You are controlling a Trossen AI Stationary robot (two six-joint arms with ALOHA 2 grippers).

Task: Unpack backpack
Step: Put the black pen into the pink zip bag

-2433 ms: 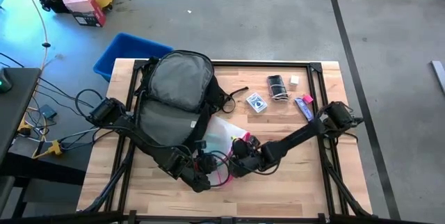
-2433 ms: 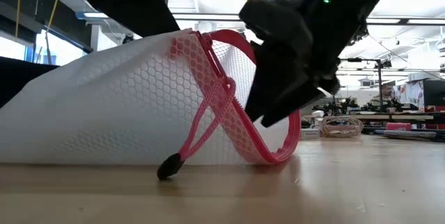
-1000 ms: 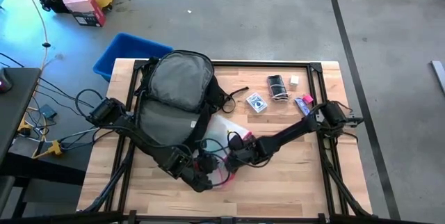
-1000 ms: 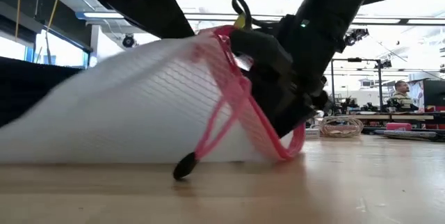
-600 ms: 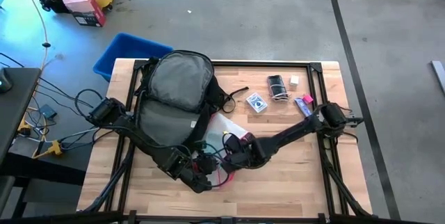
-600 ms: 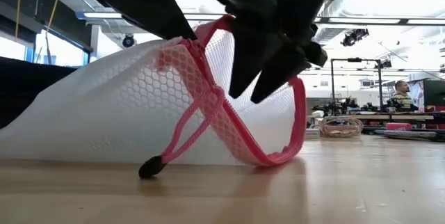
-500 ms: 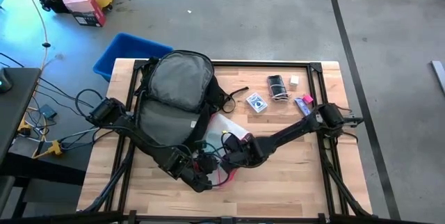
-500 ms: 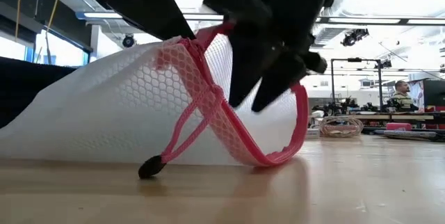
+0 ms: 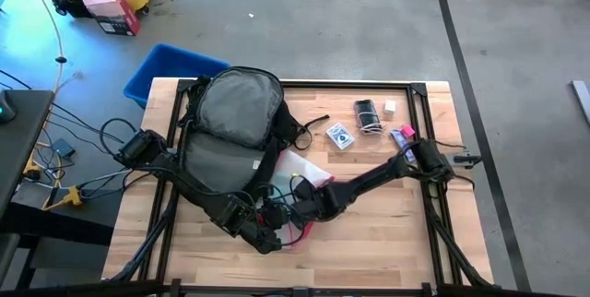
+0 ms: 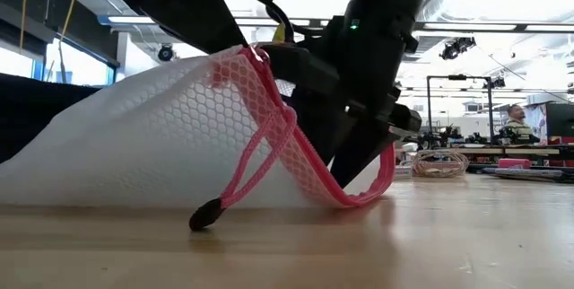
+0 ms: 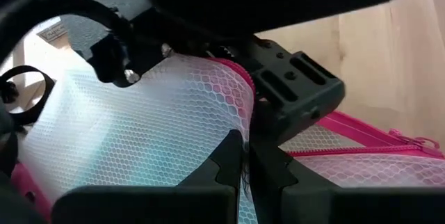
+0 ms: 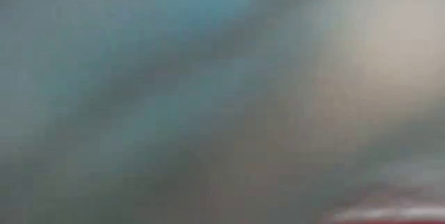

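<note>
The black backpack (image 9: 230, 117) lies grey back panel up on the table's far left. Just near and right of it lies a white mesh pouch (image 9: 300, 170) with a pink zip edge, its long side resting on the wood (image 10: 134, 136). My left gripper (image 9: 269, 235) is shut on the pouch by its open mouth. My right gripper (image 9: 293, 212) points steeply down into that mouth (image 10: 345, 159), and the pink edge hides its tip. The right wrist view is a blur of mesh. My left gripper pinches the pouch's mesh wall (image 11: 236, 123) between its two fingers, right beside the pink zip edge at the mouth. The fingers slant down from the table's near left. The held rim (image 10: 240, 56) stands raised, and the pouch's lower side stays on the table.
A card deck (image 9: 340, 136), a black item with a cord (image 9: 367, 115), a small white block (image 9: 391, 107) and a pink-and-blue item (image 9: 404, 138) lie at the far right. A blue bin (image 9: 171, 66) stands beyond the far left corner. Bare wood lies near right (image 9: 387, 232).
My right gripper has risen out of the pouch's mouth, gone toward the table's left and tipped steeper, then sunk back into the mouth. The pink rim and its dangling zip pull have swayed. My left gripper has kept the rim raised.
</note>
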